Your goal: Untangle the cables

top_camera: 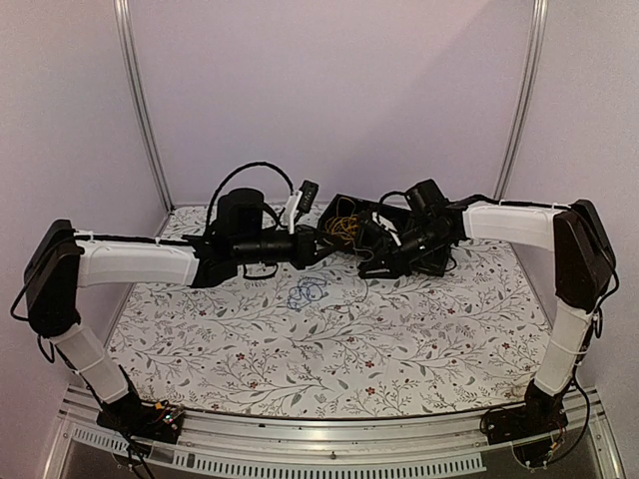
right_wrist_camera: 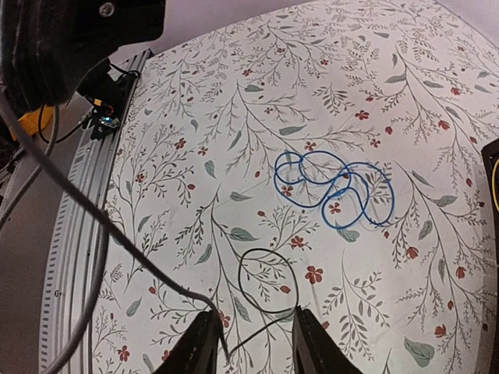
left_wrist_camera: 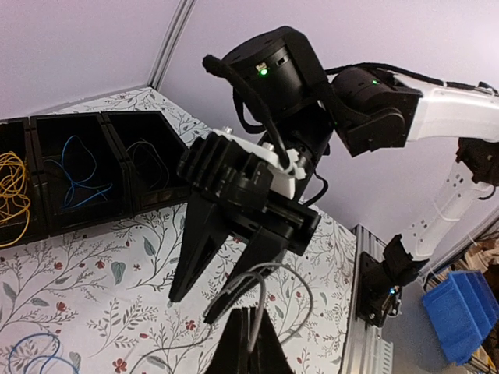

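My left gripper (left_wrist_camera: 249,312) is shut on a thin grey cable (left_wrist_camera: 262,299) that arches up out of its fingertips. The cable runs past one finger of my right gripper (left_wrist_camera: 189,310), which hangs open just in front. In the right wrist view the right gripper (right_wrist_camera: 254,315) is open above the table. The grey cable's loop (right_wrist_camera: 266,249) lies on the cloth and its strand passes between the fingers without being pinched. A blue cable (right_wrist_camera: 343,173) lies coiled on the table beyond. In the top view both grippers (top_camera: 327,242) (top_camera: 371,264) meet beside the tray.
A black tray (left_wrist_camera: 101,210) with compartments stands at the back, holding yellow cables (left_wrist_camera: 12,195) and a blue cable (left_wrist_camera: 74,175). The loose blue cable (top_camera: 308,292) lies mid-table. The aluminium rail (right_wrist_camera: 78,226) runs along the near table edge.
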